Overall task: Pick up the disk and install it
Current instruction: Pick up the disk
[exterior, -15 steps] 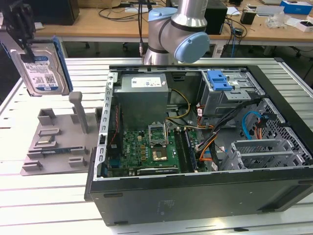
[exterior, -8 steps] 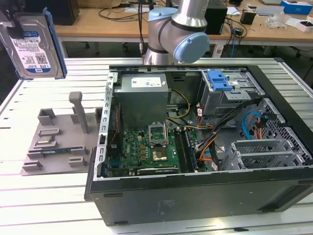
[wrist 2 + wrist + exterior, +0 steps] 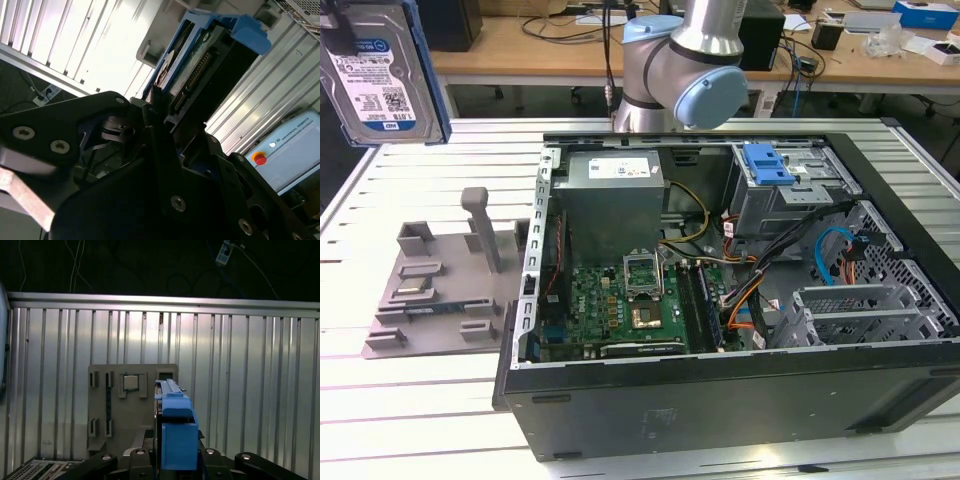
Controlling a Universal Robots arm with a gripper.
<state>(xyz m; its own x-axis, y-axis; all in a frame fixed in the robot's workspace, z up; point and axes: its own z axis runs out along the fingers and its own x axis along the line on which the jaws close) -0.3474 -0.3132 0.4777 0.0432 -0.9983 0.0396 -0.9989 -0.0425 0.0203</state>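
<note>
The disk (image 3: pixel 380 70), a silver drive with a blue-and-white label in a blue plastic carrier, hangs high at the exterior view's upper left, well above the table. In both wrist views it shows edge-on, its blue carrier (image 3: pixel 175 432) held between the black fingers. My gripper (image 3: pixel 175 457) is shut on the disk (image 3: pixel 200 65), the finger ends clamping its upper part. The connector row on the disk's end faces the second wrist view.
An open computer case (image 3: pixel 880 400) lies on the slatted metal table, with a grey power supply (image 3: pixel 615 175), a motherboard (image 3: pixel 620 300) and a drive bay with a blue latch (image 3: pixel 767 165). A grey parts fixture (image 3: pixel 440 280) sits left of the case. A pendant with a red button (image 3: pixel 259 159) lies aside.
</note>
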